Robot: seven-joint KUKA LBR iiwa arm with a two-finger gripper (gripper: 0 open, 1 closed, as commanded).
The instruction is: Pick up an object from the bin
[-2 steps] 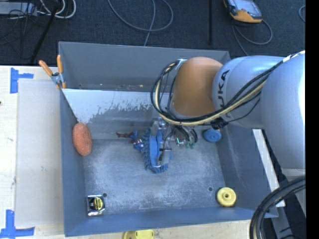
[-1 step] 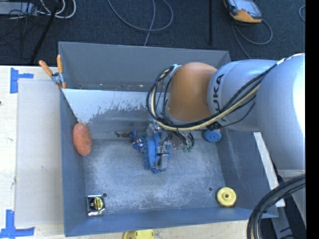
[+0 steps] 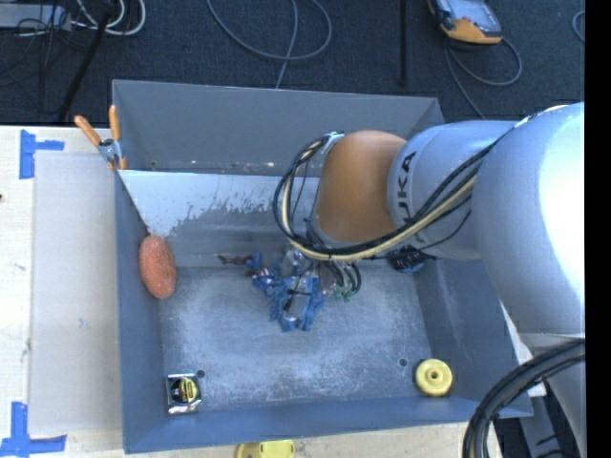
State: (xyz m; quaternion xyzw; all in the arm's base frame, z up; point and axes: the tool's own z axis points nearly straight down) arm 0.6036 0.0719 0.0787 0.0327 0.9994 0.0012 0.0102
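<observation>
In the bin are counted one orange-brown oval lump at the frame's left, one yellow disc at lower right, one black-and-yellow tape measure at lower left, and one blue tangle (its pieces cannot be separated) at centre.

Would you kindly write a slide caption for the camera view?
KUKA gripper low over a blue tangle mid-bin; orange oval by the left wall, yellow disc lower right.

Behind where I work, the floor is dark carpet and lies dimmer than the rest. Thin grey cables loop loosely across it, and a bundle of white cables sits coiled at the far left. A small orange and grey device rests on the carpet at the far right. To my bin's left, a pale work surface catches bright light.
</observation>
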